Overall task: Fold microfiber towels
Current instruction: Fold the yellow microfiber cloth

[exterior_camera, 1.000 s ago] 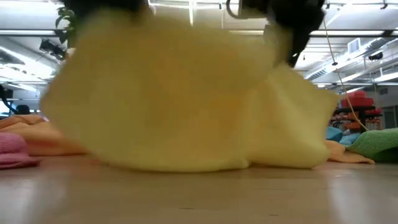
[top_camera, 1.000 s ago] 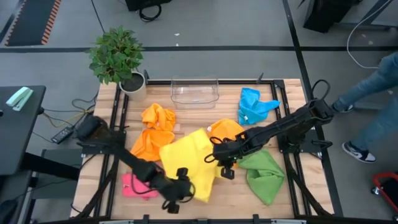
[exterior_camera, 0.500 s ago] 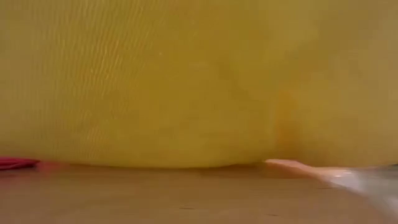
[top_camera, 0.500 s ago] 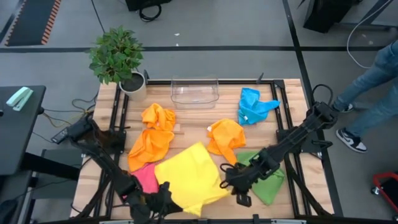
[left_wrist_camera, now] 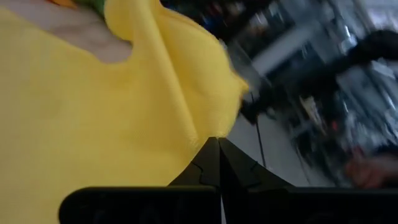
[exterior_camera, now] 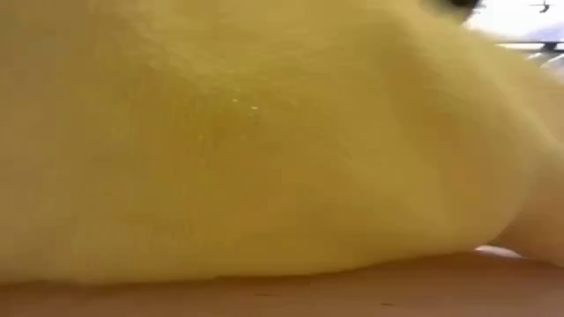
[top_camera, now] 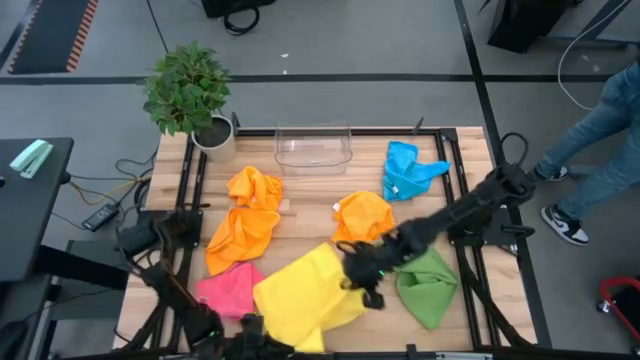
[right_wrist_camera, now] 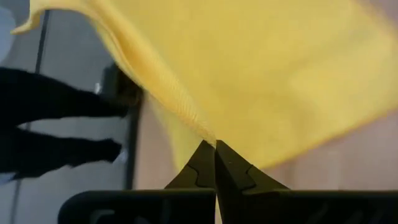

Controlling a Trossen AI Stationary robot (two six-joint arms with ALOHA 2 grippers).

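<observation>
Yellow towel sits at the table's 6 o'clock edge, stretched between both arms. Left gripper is clamped on its near corner at about 7 o'clock; right gripper is clamped on the far-right corner, at roughly 2 o'clock from the left one. So your long axis runs 7 to 2, diagonal across the table. Both pinches read as thin edge grips in the wrist views. Pink towel lies touching the yellow towel's 9 o'clock side; watch you don't drag it.
</observation>
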